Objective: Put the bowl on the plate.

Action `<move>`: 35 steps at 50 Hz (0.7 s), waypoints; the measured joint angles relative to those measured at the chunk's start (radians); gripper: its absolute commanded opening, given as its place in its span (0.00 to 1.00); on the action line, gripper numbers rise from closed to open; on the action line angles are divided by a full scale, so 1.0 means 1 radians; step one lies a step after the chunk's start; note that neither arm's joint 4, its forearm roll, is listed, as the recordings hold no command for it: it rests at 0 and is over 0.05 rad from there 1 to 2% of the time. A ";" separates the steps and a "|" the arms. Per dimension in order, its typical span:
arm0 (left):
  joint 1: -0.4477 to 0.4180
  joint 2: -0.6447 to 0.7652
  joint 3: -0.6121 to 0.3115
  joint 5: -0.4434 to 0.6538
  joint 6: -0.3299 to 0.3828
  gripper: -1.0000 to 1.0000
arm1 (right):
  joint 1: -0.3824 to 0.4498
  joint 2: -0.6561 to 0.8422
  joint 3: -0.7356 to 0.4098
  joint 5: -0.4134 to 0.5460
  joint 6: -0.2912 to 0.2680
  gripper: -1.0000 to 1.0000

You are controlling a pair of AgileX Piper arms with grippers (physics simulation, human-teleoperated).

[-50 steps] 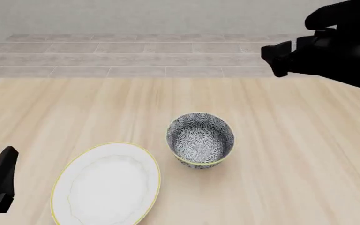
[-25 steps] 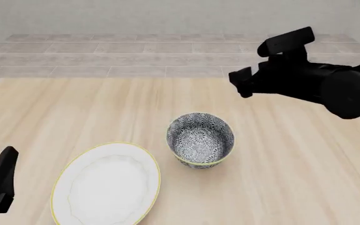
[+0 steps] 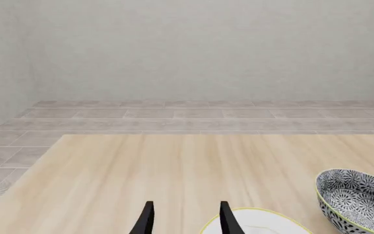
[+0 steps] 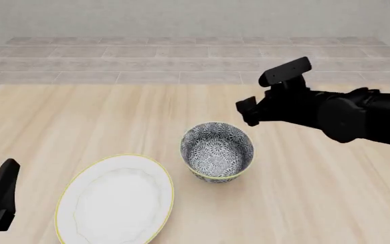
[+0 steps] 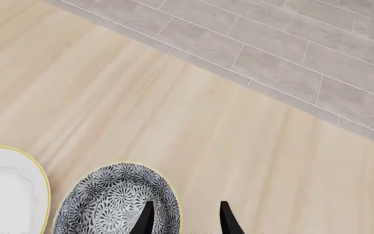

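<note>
On the counter (image 4: 79,117), near its middle: bowl (image 4: 217,151) upright, just right of plate (image 4: 116,200), apart from it. Above and behind the bowl's right rim: right end effector (image 4: 247,113), fingers narrowly parted, empty. At the near left edge: left end effector (image 3: 183,222), likewise parted, empty.

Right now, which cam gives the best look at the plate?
Front view: the plate shows almost whole, left of the bowl, only its near edge cut off. The left wrist view catches just a rim arc at the frame edge; the right wrist view shows a partial slice.
</note>
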 measured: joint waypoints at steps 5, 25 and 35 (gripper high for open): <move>0.000 0.000 0.000 0.000 0.000 1.00 | 0.006 0.026 0.005 -0.015 0.003 1.00; 0.000 0.000 0.000 0.000 0.000 1.00 | 0.028 0.124 0.025 -0.071 0.024 1.00; 0.000 0.000 0.000 0.000 0.000 1.00 | 0.033 0.152 0.038 -0.093 0.030 1.00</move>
